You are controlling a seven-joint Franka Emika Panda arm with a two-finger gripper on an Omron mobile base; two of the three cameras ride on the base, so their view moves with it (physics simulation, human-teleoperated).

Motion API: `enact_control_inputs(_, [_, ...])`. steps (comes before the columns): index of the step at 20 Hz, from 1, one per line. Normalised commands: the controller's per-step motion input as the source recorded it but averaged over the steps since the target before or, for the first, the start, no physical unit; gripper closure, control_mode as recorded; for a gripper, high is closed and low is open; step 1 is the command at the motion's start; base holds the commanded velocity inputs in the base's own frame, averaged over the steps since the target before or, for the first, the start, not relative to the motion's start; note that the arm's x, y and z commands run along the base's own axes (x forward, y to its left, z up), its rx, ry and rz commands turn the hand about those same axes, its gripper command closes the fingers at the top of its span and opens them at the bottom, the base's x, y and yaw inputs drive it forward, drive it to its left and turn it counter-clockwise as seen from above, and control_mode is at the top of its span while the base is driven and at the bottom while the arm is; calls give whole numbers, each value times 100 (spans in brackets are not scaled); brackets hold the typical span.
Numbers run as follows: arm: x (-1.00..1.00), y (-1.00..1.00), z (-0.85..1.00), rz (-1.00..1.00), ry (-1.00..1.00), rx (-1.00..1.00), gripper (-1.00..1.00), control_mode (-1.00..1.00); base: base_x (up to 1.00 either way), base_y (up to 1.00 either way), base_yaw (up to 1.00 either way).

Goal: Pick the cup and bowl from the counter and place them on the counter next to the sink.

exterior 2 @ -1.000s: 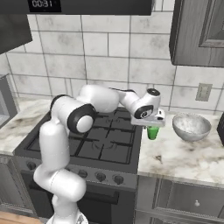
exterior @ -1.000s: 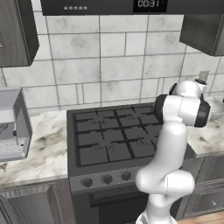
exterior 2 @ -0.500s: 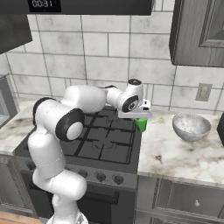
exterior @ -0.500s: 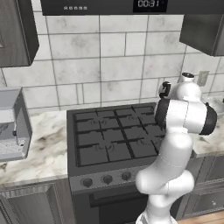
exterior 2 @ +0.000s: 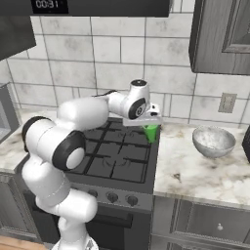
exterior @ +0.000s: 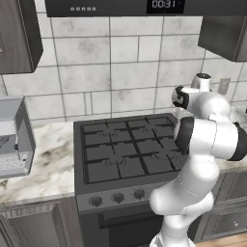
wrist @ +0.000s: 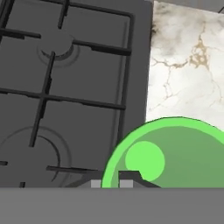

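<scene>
The cup (exterior 2: 151, 132) hangs at centre frame in the right base view, over the stove's (exterior 2: 122, 151) right edge, clenched at the rim by the gripper (exterior 2: 149, 126). Judged light, rigid and smooth-walled, so liable to slip; a rim grip suits it. It is a plain bright green tumbler, handleless. The bowl (exterior 2: 213, 141) rests on the counter (exterior 2: 195, 168) at right.
</scene>
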Motion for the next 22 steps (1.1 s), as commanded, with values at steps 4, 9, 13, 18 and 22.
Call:
enact_control_inputs(4, [-42,37,0,0,0,2,100,-100,0,0,0])
enact_control_inputs(9, [-54,46,0,0,0,5,100,-100,0,0,0])
enact_control_inputs(13, [-46,50,14,0,-3,2,100,-100,0,0,0])
enact_control_inputs(18, [-37,55,24,0,0,0,100,-100,0,0,0])
enact_control_inputs(22, [-39,47,22,0,0,0,100,-100,0,0,0])
